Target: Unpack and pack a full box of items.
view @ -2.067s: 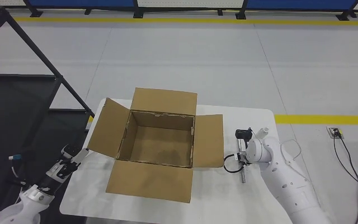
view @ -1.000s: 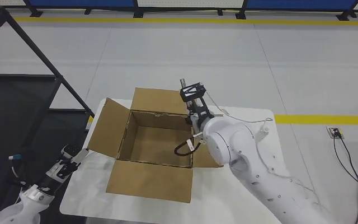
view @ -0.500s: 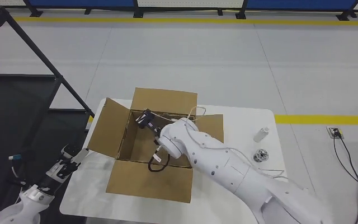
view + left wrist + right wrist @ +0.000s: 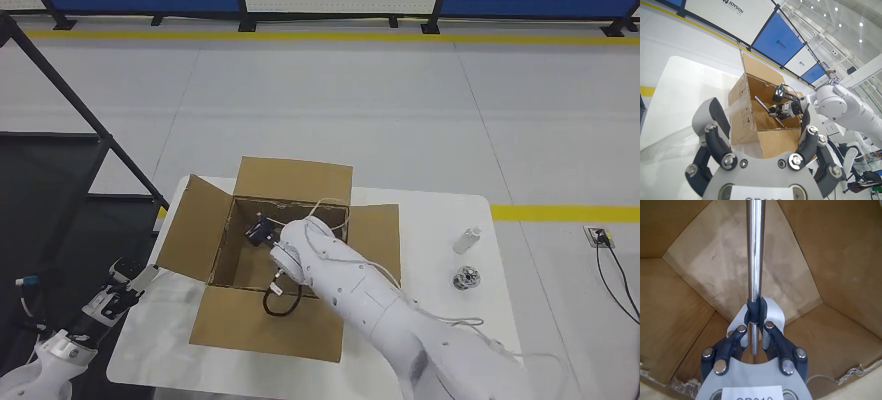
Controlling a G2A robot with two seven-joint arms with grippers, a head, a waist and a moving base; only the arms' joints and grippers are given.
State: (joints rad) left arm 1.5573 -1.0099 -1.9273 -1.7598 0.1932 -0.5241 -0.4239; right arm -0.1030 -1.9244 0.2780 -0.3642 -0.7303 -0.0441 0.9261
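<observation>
**Operator:** From above, where do things stand?

**Spotter:** Your right gripper (image 4: 259, 232) is inside the box (image 4: 270, 325), near its middle. A bottle (image 4: 465, 240) and a round metal piece (image 4: 465, 277) sit well beyond the box's right flap. Your left gripper (image 4: 120, 283) waits off the left flap.

**Operator:** And the left wrist camera?

**Spotter:** Your left fingers are spread and hold nothing. Inside the box, the right gripper pinches a metal rod (image 4: 762, 103), which slants above the box floor.

**Operator:** Right wrist?

**Spotter:** The pads (image 4: 763, 308) are pressed on the rod near its middle. Its long axis runs aslant across them. Below is bare cardboard. I judge that only the box walls could catch the far tip as you lower it.
</observation>
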